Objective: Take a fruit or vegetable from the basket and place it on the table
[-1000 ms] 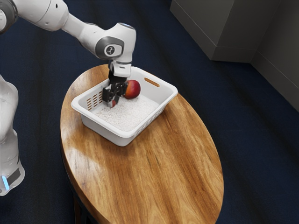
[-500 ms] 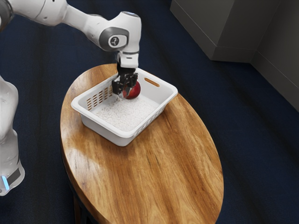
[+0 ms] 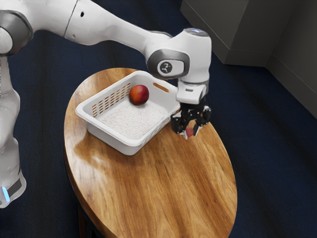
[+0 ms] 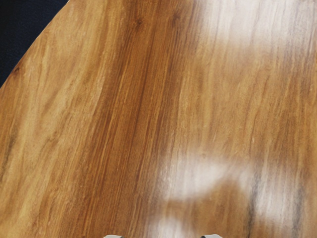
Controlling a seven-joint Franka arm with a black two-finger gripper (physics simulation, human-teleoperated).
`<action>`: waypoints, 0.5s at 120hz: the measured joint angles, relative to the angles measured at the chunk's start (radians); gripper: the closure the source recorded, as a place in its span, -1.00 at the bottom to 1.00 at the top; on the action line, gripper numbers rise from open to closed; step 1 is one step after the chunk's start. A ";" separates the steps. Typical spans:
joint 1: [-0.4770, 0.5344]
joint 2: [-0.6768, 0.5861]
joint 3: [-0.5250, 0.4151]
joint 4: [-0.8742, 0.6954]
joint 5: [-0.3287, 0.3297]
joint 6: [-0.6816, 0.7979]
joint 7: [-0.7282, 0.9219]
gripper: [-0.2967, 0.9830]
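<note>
exterior view: small red fruit or vegetable [image 3: 190, 132] sits between the fingertips of the black two-finger claw [image 3: 190, 132], which looks closed on it from both sides. the piece lies straight below the palm, at the very tips; its long axis is too hidden to tell. both hang beyond the long side of the white plastic basket [image 3: 106, 137], inside the round-ended wooden table's [image 3: 158, 193] curved edge on the exterior view's right. the larger red-orange round fruit [image 3: 139, 94] lies in the basket, well apart from the claw. the hand points down, roughly upright; the next move is likely a short lowering, then release.

wrist view: wood grain under the hand, the table's curved edge and dark blue carpet [image 4: 17, 29] past it. drifting outward could risk a roll-off.
</note>
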 joint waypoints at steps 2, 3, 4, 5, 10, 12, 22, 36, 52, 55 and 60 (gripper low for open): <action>-0.003 0.009 -0.005 0.004 -0.001 0.003 -0.001 0.29; -0.005 0.013 -0.007 0.005 -0.001 0.005 -0.002 0.29; -0.006 0.016 -0.009 0.006 -0.002 0.006 -0.002 0.29; -0.008 0.019 -0.011 0.007 -0.002 0.008 -0.003 0.29; -0.013 0.032 -0.019 0.011 -0.004 0.015 -0.005 0.29; -0.014 0.035 -0.023 0.012 -0.004 0.018 -0.006 0.29; -0.023 0.045 -0.031 0.013 -0.006 0.031 -0.011 0.29; -0.027 0.048 -0.044 0.013 -0.005 0.044 -0.017 0.07; -0.031 0.047 -0.047 0.010 -0.006 0.053 -0.022 -0.30; -0.031 0.047 -0.047 0.010 -0.006 0.054 -0.023 -0.33; -0.030 0.047 -0.047 0.009 -0.006 0.056 -0.024 -0.38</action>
